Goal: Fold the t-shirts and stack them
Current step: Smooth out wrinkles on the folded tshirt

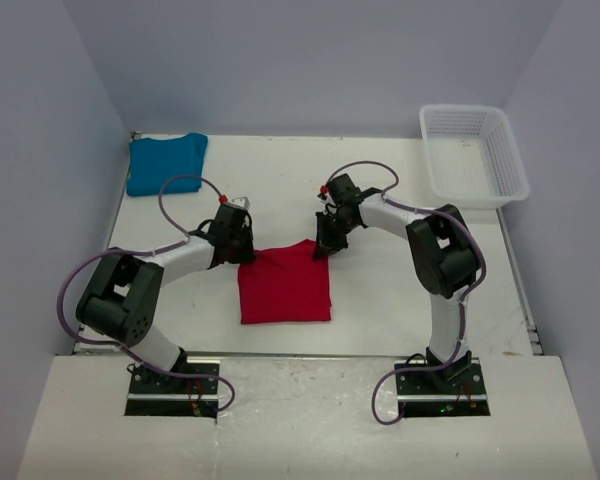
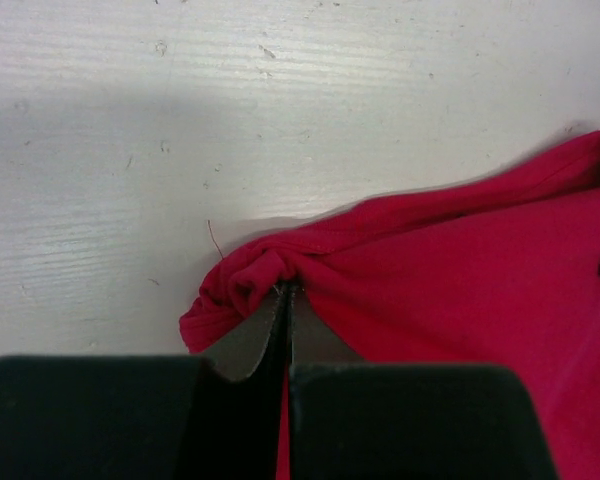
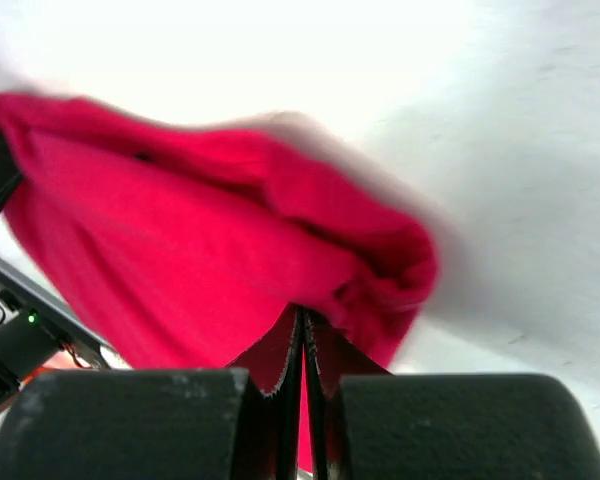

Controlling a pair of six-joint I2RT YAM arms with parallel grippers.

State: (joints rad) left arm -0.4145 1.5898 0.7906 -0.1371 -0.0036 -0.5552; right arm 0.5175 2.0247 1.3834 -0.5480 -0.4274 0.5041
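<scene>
The red t-shirt lies folded into a rough square in the middle of the table. My left gripper is shut on its far left corner, where the cloth bunches at the fingertips. My right gripper is shut on the far right corner, which is lifted a little; the red cloth takes up about the left half of the right wrist view. The teal-blue t-shirt lies folded at the far left corner of the table, away from both grippers.
A white mesh basket stands at the far right corner. The table's left edge runs close to the left arm. Grey walls enclose the table on three sides.
</scene>
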